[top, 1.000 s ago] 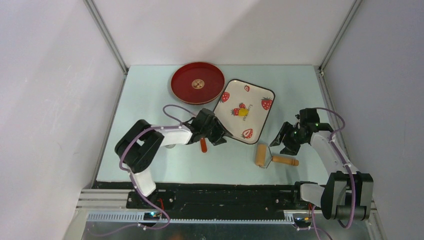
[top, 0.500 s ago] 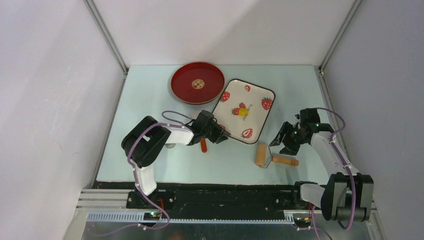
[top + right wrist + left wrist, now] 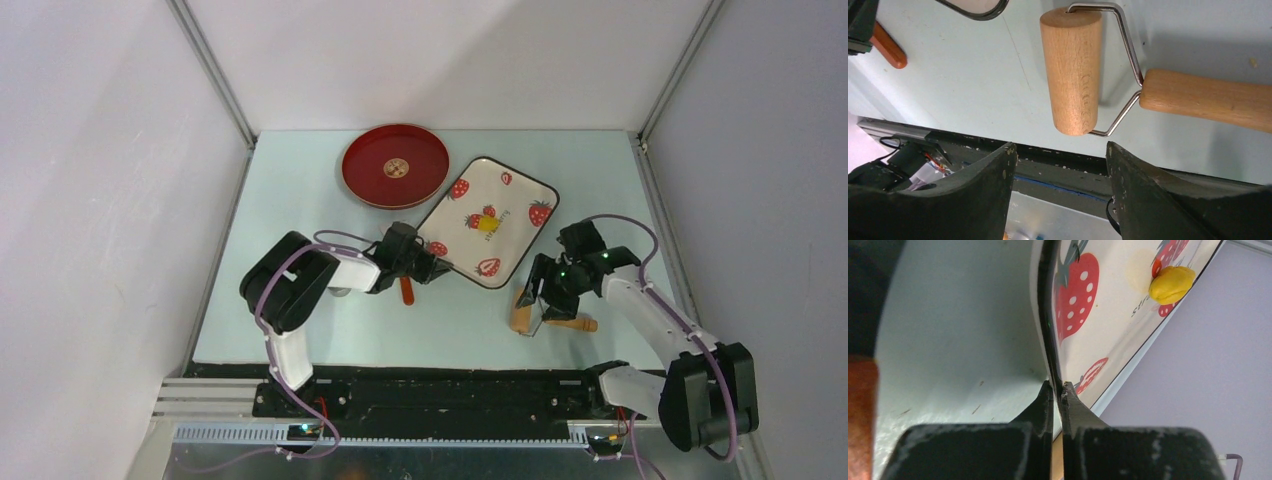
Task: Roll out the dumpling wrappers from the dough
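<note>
Plainly, the left end effector (image 3: 1057,387) is clamped tight on the rim of the strawberry tray (image 3: 1108,315), one finger (image 3: 1040,402) pressed against each side of the dark edge. The dough (image 3: 1172,284), a small yellow lump, lies on the tray near its middle, over the printed strawberries and well apart from the clamped rim. From above, the dough (image 3: 487,224) shows at the tray's (image 3: 515,245) centre, while the left end effector (image 3: 436,266) meets the tray at its near left side.

The right end effector (image 3: 1060,146) has its fingers spread wide and holds nothing. It hangs over the wooden roller (image 3: 1071,70), whose drum lies on the worktop (image 3: 300,200) with a wire frame joining it to the handle at the right. In the top view the right end effector (image 3: 533,303) covers part of the wooden roller (image 3: 572,323).

A red plate (image 3: 370,180) sits just beside the tray's far left edge. An orange-red handle (image 3: 406,291) lies on the worktop near the left end effector.
</note>
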